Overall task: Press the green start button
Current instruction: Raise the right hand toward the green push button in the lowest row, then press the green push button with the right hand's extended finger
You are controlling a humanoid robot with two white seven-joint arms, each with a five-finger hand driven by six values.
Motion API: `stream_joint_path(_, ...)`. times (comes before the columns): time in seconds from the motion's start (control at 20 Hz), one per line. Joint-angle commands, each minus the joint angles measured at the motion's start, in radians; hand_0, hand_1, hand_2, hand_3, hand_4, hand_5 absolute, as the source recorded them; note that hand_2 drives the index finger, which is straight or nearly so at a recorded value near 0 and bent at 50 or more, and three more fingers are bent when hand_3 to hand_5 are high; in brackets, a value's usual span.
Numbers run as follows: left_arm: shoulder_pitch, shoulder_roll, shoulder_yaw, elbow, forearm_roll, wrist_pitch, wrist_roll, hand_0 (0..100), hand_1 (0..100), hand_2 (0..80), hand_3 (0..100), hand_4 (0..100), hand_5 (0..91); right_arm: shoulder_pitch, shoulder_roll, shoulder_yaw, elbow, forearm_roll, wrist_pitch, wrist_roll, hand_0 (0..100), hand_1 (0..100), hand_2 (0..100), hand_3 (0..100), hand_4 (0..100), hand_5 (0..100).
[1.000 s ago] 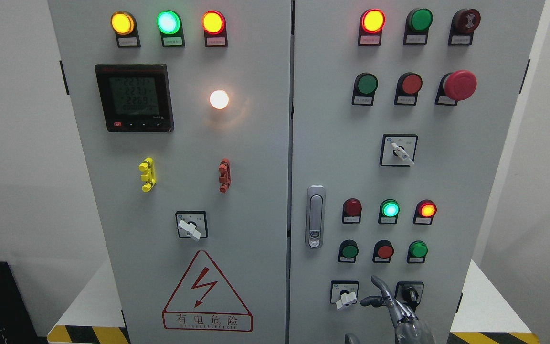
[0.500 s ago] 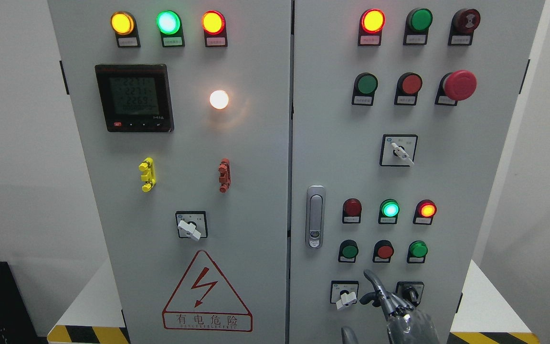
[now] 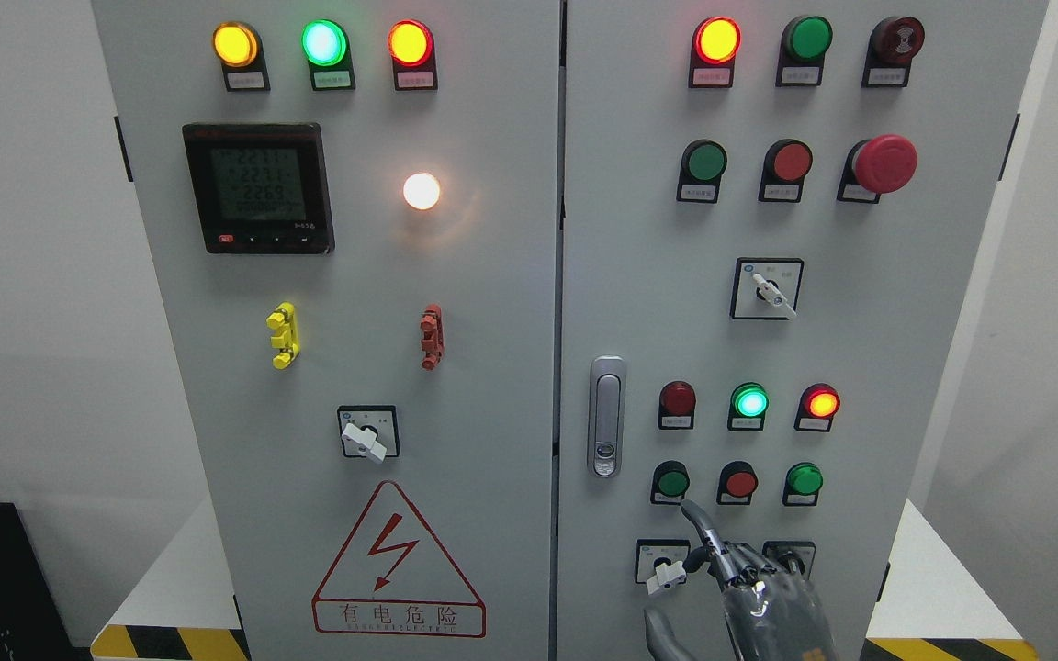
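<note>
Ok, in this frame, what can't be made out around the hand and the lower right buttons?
- Right hand: wrist and arm cut off by the bottom edge of the head view.
- Key switch: mostly hidden behind the hand.
- Contact: the raised fingertip sits just below the green button; one frontal view cannot show whether it touches the panel.
- Button labels: print too small to read.
- Left hand: not in view.

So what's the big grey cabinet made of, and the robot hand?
The cabinet looks like painted sheet metal: flat, matt light grey, with a straight seam between its doors. The robot hand looks like bare metal, silvery with shiny glints, though it could be coated plastic.
</note>
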Motion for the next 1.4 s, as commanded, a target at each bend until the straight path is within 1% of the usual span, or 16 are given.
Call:
stream_joint_path(0.0,0.0,0.0,0.0,0.0,0.0,0.0,0.0,12,56,0.0,0,0,0.0,-0.02,0.0,-0.011,0.005,0.027,0.013,0.0,46,33,0,55,62,63)
stream_joint_path(0.5,0.0,0.0,0.0,0.0,0.0,0.0,0.0,12,56,0.0,0,0,0.0,-0.038,0.0,-0.013,0.057,0.031,0.036,0.0,47,34,0,56,62,62)
stream_joint_path(0.9,0.0,0.0,0.0,0.0,0.0,0.0,0.0,12,56,0.0,0,0,0.0,-0.064,0.0,-0.016,0.115,0.031,0.038,0.0,47,34,0,56,62,62)
stream_joint_path(1.35,0.0,0.0,0.0,0.0,0.0,0.0,0.0,12,56,0.0,0,0,0.0,-0.089,0.0,-0.021,0.147,0.031,0.038,0.0,48,34,0,56,62,62)
